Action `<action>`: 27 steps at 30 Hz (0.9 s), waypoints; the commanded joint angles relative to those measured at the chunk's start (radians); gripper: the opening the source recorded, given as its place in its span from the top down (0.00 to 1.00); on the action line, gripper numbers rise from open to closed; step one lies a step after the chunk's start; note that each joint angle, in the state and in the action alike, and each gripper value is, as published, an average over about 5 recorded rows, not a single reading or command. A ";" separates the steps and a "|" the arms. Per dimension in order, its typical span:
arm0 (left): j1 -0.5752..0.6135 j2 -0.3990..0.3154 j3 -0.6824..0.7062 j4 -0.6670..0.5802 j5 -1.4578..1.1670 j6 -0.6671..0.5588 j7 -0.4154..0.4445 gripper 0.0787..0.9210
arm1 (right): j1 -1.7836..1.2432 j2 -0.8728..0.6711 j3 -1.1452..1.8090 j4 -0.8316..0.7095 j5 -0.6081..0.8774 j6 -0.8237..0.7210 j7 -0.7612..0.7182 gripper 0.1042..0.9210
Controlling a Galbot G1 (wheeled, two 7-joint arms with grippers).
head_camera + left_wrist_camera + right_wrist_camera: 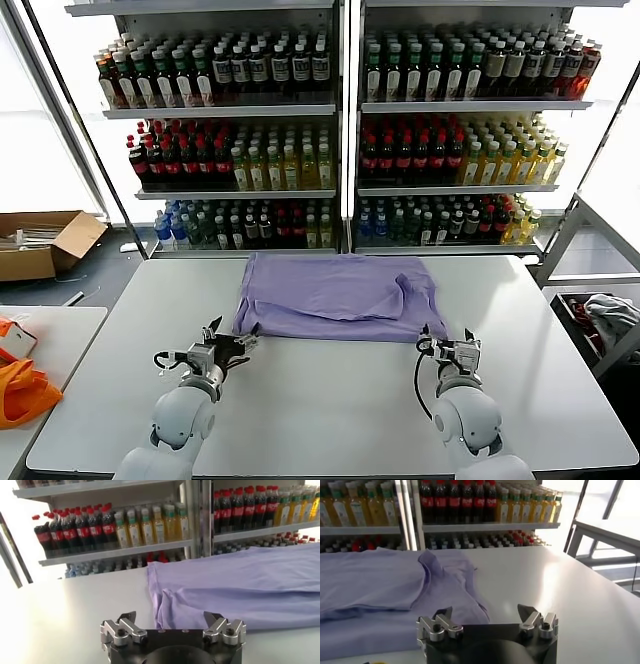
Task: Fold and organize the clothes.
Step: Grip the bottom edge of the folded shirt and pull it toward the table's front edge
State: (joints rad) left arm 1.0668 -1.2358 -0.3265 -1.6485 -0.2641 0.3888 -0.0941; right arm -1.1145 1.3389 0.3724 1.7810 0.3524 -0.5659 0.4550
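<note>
**Head view: purple shirt spread on the table, both grippers open at its near edge**

Head view shows a lavender T-shirt (335,295) lying flat on a white table (330,400), toward the far side and about the middle from left to right. It is partly folded, with a sleeve or flap doubled over on its right half and wrinkles along the near hem.

The left gripper (232,343) sits low over the table at the shirt's near left corner, fingers spread apart and empty. In the left wrist view the left gripper (172,622) frames that corner of the T-shirt (240,585), where the cloth bunches into a fold; the fingertips lie just short of the hem.

The right gripper (449,345) rests near the shirt's near right corner, jaws also parted and holding nothing. In the right wrist view the right gripper (487,617) has the T-shirt (385,587) ahead to the left, its edge lying near the left finger.

Beyond the table stand shelves of bottled drinks (340,130). A cardboard box (40,243) lies on the floor at far left, and an orange cloth (25,390) lies on a side table at near left.
</note>
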 commanded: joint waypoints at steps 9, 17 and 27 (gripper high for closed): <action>-0.009 0.010 0.005 0.039 -0.104 0.039 -0.004 0.28 | -0.020 0.005 -0.008 -0.037 -0.010 0.006 -0.017 0.34; 0.025 0.003 0.014 0.025 -0.085 0.041 0.012 0.55 | -0.031 0.007 -0.011 -0.031 -0.008 0.009 -0.027 0.63; 0.069 0.001 0.013 -0.034 -0.068 0.044 0.015 0.89 | -0.057 0.005 -0.010 0.019 -0.004 0.012 -0.030 0.96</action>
State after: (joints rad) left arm 1.1009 -1.2335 -0.3138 -1.6476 -0.3306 0.4234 -0.0818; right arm -1.1636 1.3429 0.3641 1.7754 0.3459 -0.5506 0.4267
